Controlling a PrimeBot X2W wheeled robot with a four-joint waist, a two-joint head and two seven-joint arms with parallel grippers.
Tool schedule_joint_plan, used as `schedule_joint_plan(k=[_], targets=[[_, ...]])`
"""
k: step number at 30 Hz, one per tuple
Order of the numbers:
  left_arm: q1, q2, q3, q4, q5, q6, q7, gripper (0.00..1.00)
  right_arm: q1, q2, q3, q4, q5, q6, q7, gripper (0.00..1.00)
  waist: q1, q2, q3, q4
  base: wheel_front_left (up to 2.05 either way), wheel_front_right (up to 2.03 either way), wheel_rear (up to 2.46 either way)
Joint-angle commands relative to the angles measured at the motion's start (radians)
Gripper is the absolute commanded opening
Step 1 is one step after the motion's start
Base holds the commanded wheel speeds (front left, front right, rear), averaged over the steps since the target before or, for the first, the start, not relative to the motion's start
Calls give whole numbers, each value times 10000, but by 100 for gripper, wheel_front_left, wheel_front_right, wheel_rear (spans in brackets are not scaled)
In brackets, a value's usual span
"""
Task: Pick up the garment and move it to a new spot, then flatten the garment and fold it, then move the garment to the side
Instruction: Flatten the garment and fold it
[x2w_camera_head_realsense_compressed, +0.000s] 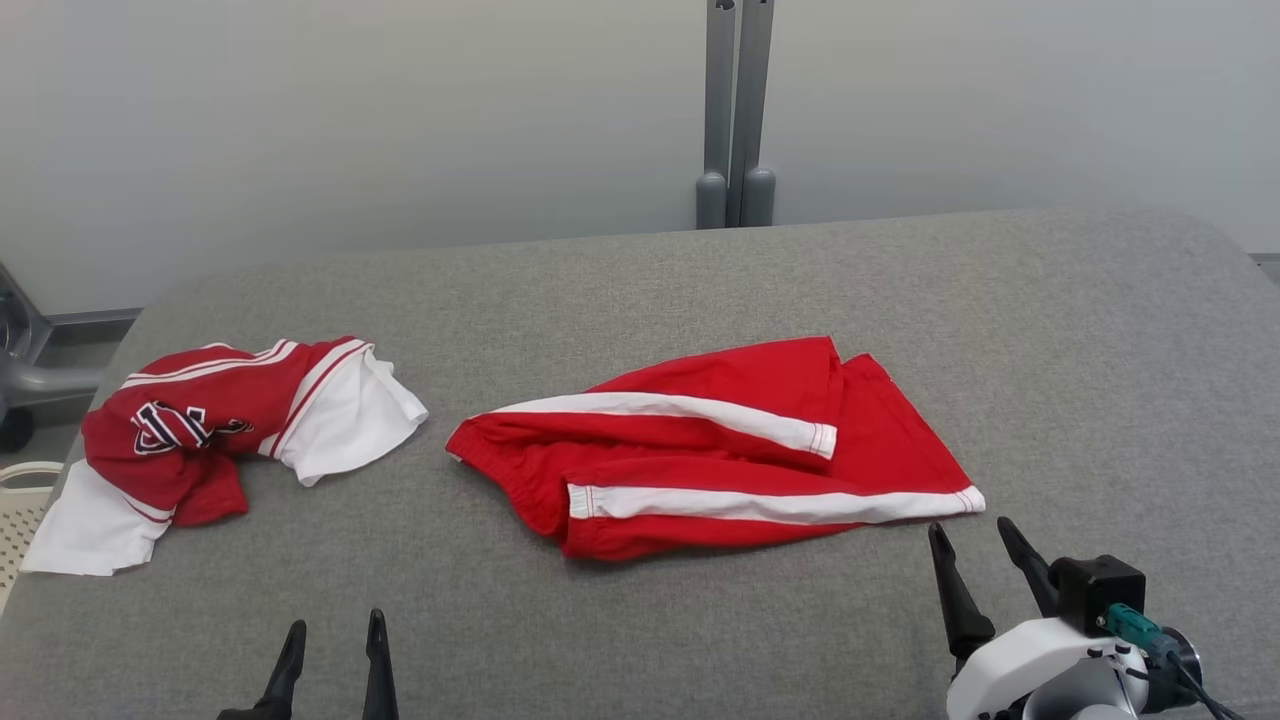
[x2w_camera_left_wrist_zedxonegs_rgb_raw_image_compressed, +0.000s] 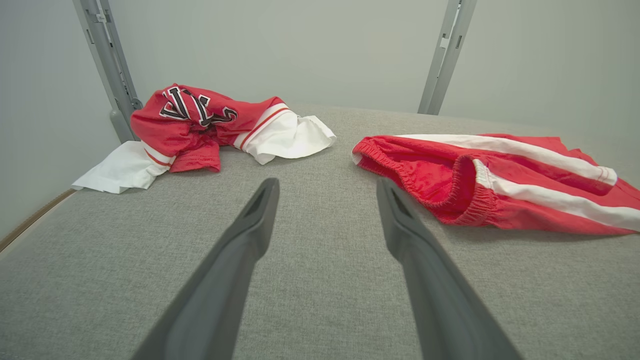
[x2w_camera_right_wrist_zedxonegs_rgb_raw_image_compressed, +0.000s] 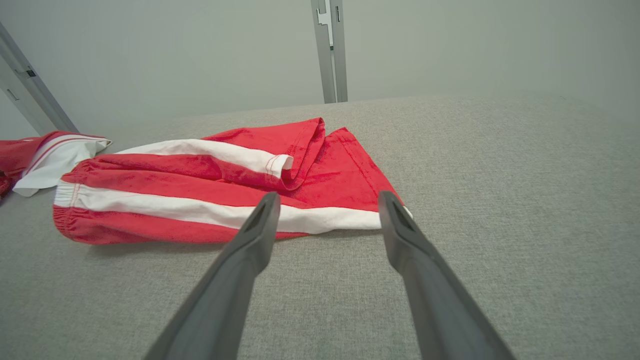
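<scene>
The garment, a pair of red shorts (x2w_camera_head_realsense_compressed: 700, 470) with white side stripes, lies rumpled and partly folded over itself in the middle of the grey padded table (x2w_camera_head_realsense_compressed: 640, 280). My right gripper (x2w_camera_head_realsense_compressed: 968, 525) stands open just in front of the shorts' hem corner at the right, nothing between its fingers. In the right wrist view the shorts (x2w_camera_right_wrist_zedxonegs_rgb_raw_image_compressed: 200, 175) lie just past the open right gripper (x2w_camera_right_wrist_zedxonegs_rgb_raw_image_compressed: 328, 196). My left gripper (x2w_camera_head_realsense_compressed: 337, 620) is open near the table's front edge, apart from the cloth. In the left wrist view the open left gripper (x2w_camera_left_wrist_zedxonegs_rgb_raw_image_compressed: 326, 184) points between both cloths, the shorts' waistband (x2w_camera_left_wrist_zedxonegs_rgb_raw_image_compressed: 430, 175) to its right.
A crumpled red and white jersey (x2w_camera_head_realsense_compressed: 220, 420) with a dark logo lies at the table's left end, also seen as the jersey (x2w_camera_left_wrist_zedxonegs_rgb_raw_image_compressed: 200, 120) and the jersey (x2w_camera_right_wrist_zedxonegs_rgb_raw_image_compressed: 45, 150). A grey post (x2w_camera_head_realsense_compressed: 735, 110) rises behind the table's far edge. Bare table lies at the right.
</scene>
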Motion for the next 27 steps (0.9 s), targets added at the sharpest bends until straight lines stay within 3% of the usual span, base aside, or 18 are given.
schedule_joint_plan(k=[1, 7, 13, 18, 21, 27], targets=[[-9, -5, 50, -20, 73, -57, 1, 100, -62, -23, 11, 31, -50, 0, 11, 100, 0, 0, 14, -32, 0, 0, 0], [-129, -31, 21, -73, 98, -120, 1, 100, -106, -20, -85, 94, -86, 0, 113, 100, 0, 0, 50, -91, 0, 0, 0], [-510, -39, -518, 546, -548, -333, 48, 100, -361, -25, 253, 256, 288, 0, 774, 100, 0, 0, 149, -172, 0, 0, 0], [-1360, -39, -1411, 933, -947, -342, 1025, 100, -865, -28, 24, 309, -41, 0, 1853, 100, 0, 0, 370, -185, 0, 0, 0], [-2220, -34, -2298, 1056, -1400, -479, 2163, 100, -1453, -145, -127, 483, -449, 0, 2879, 100, 0, 0, 630, -138, 0, 0, 0], [-3565, -31, -3245, 1405, -2034, -71, 3669, 100, -2410, -704, 343, 928, -137, -3, 4009, 100, 0, 0, 1037, -108, 0, 0, 0]])
